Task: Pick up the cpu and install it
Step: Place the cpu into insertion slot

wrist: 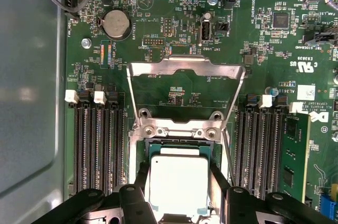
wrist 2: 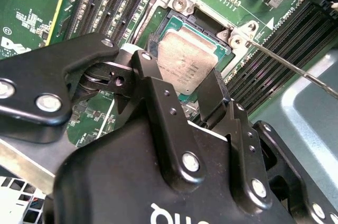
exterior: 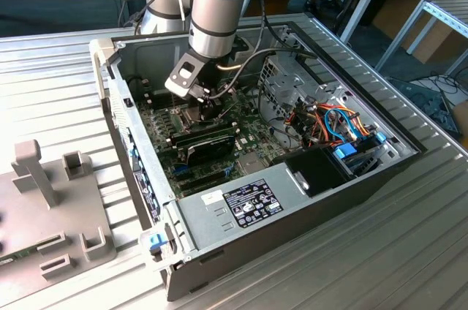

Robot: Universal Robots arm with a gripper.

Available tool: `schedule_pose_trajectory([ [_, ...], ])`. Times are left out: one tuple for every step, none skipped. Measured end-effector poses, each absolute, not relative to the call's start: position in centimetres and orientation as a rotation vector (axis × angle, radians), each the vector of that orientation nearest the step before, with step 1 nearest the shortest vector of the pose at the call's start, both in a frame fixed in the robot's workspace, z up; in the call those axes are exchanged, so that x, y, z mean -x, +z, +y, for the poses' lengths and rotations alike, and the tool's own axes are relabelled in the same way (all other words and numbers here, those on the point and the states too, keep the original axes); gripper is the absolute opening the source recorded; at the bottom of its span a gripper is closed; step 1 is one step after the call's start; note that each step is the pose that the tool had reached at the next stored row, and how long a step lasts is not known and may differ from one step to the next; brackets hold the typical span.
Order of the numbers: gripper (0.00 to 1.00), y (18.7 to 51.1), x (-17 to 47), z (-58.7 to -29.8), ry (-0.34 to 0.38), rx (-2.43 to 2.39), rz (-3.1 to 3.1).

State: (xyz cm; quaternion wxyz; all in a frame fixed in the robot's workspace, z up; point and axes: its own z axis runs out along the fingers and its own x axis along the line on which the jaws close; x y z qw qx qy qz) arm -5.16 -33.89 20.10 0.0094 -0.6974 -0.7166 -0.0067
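The cpu (wrist 2: pixel 185 63) is a flat silver-grey square, and my gripper (wrist 2: pixel 182 70) is shut on it, with black fingers (wrist 2: pixel 214 94) pressed against two opposite edges. It sits right over the open motherboard socket (wrist 2: pixel 182 23), slightly tilted; I cannot tell whether it is fully seated. In the first wrist view the cpu (wrist: pixel 177 184) lies between the fingers (wrist: pixel 141 182) just below the socket's raised hinged metal frame (wrist: pixel 187 68). In the exterior view the gripper (exterior: pixel 208 109) reaches down into the open computer case (exterior: pixel 292 211) over the board.
Black memory slots (wrist: pixel 97 145) flank the socket on both sides. A thin metal lever rod (wrist 2: pixel 296 71) sticks out beside it. A black expansion card (exterior: pixel 208 145), the power supply (exterior: pixel 245 204) and coloured cables (exterior: pixel 329 123) crowd the case. A grey fixture (exterior: pixel 44 200) stands at the exterior view's left.
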Motion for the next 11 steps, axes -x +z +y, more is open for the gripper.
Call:
schedule_pose_trajectory([
  [0.54, 20.09, 5.16, -33.89, -0.021, 2.178, -2.238],
  [0.54, 20.09, 5.16, -33.89, -0.02, 2.178, -2.238],
  [0.54, 20.08, 5.16, -33.89, -0.02, 2.178, -2.238],
  [0.54, 20.06, 5.16, -33.89, -0.021, 2.178, -2.238],
  [0.54, 20.02, 5.16, -33.89, -0.021, 2.178, -2.238],
  [0.54, 20.0, 5.16, -33.89, -0.02, 2.178, -2.238],
  [0.54, 19.97, 5.16, -33.89, -0.02, 2.178, -2.238],
  [0.54, 19.93, 5.16, -33.89, -0.021, 2.178, -2.238],
  [0.54, 19.93, 5.16, -33.89, -0.02, 2.178, -2.238],
  [0.54, 19.92, 5.16, -33.89, -0.02, 2.178, -2.238],
  [0.54, 19.92, 5.16, -33.89, -0.021, 2.178, -2.238],
])
